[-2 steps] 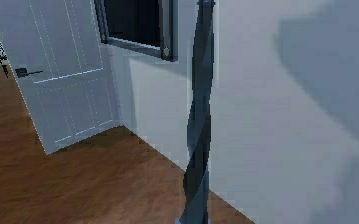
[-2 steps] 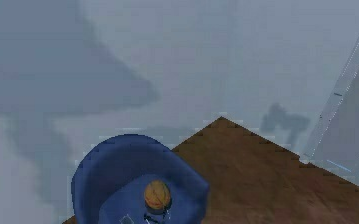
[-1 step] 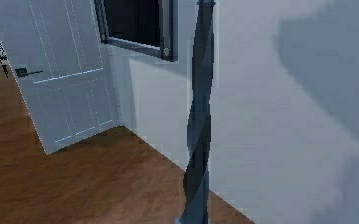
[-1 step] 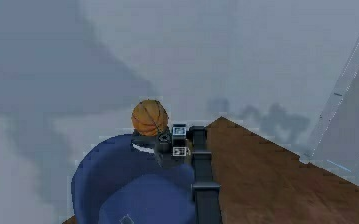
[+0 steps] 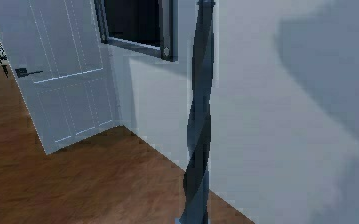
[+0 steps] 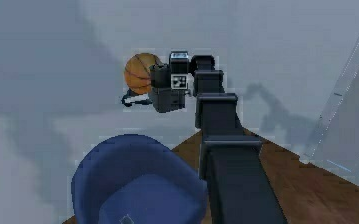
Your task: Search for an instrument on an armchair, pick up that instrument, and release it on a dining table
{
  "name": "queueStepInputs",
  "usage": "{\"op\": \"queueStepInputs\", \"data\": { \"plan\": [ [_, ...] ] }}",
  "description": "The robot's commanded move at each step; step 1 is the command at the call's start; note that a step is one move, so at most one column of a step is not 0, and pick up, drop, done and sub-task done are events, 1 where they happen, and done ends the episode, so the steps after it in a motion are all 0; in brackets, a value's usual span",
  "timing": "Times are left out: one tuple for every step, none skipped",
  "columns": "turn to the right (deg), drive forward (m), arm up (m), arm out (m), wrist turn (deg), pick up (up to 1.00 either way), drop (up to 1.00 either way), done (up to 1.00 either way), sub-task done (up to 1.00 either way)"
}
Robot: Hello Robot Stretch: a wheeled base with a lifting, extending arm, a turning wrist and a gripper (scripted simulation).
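A blue armchair [image 6: 137, 185] sits at the arm side view's lower left, seen from above against the pale wall. The dark arm [image 6: 227, 140] rises from the bottom edge and ends well above the chair. At its far end the gripper [image 6: 134, 97] holds an orange-brown round thing [image 6: 138, 70], which hangs clear of the chair with only wall behind it. Its shape is that of a basketball, not an instrument. I see no dining table.
A tall twisted dark column [image 5: 199, 120] stands close ahead on the wood floor [image 5: 77, 180]. A white panelled door [image 5: 57, 70] is at the forward view's left, beside a dark window [image 5: 137, 25]. White wall runs along the right. Another pale door [image 6: 349, 110] edges the arm side view's right.
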Motion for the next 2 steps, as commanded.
{"op": "queueStepInputs", "data": {
  "plan": [
    [0.0,0.0,0.0,0.0,-45.0,0.0,0.0,0.0,0.0],
    [0.0,0.0,0.0,0.0,-45.0,0.0,0.0,0.0,0.0]
  ]
}}
